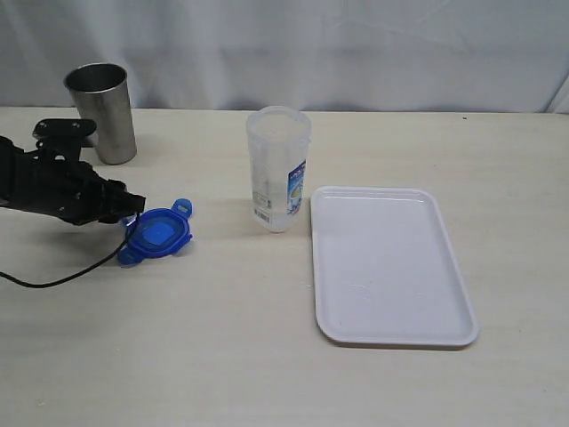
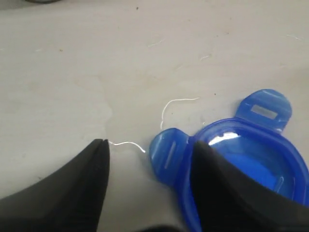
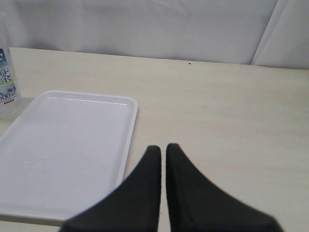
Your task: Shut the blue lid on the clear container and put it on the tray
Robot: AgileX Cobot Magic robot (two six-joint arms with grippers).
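Left gripper (image 2: 150, 145) part open at mid-left of the frame, one finger over the lid (image 1: 158, 233); right gripper (image 3: 163, 147) clenched, empty, beside the tray (image 3: 63, 145)

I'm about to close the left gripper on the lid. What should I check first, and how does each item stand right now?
1. Left gripper jaws apart: ok.
2. Blue lid lying on the table, one flap between the fingers: ok.
3. Lid held: not ok, no grip yet.
4. Lid right side up: cannot tell.
5. Clear container upright, mouth uncovered: ok.
6. Tray beside the container, nothing on it; right gripper shut and away from both: ok.
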